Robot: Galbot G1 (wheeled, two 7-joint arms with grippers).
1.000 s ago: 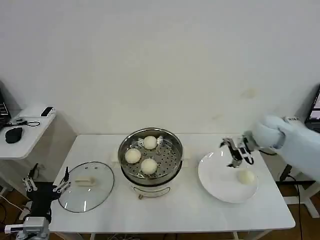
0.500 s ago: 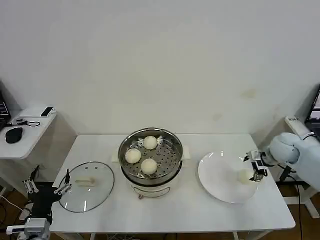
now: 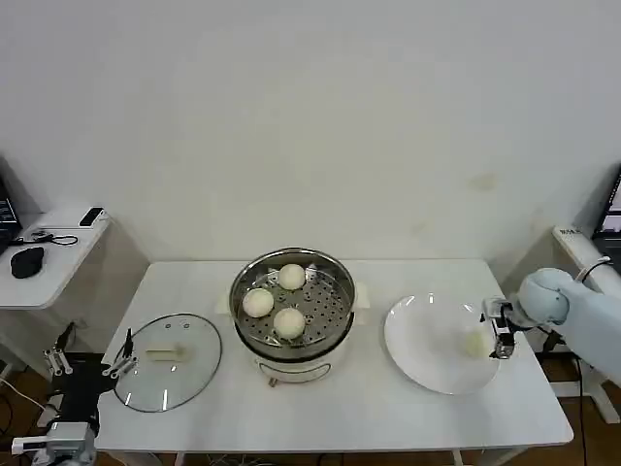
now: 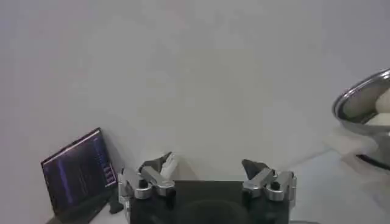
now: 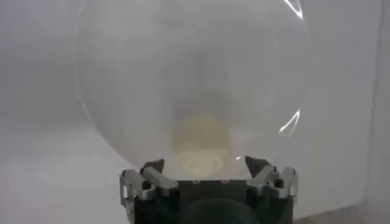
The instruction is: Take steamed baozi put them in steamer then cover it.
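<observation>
On the white plate (image 3: pixel 427 364), the right tool (image 3: pixel 495 335) seemingly straddles, fingers spread, the round baozi (image 3: pixel 474 343).

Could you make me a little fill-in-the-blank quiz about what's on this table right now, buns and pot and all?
1. The steamer holds ____ steamed baozi.
2. The last baozi lies on the white ____.
3. The cover rests on the table on the steamer's ____ side, the robot's own.
4. The right gripper is at that last baozi with its fingers ____, while the left gripper waits raised well above table height.

Missing words: three; plate; left; open
</observation>
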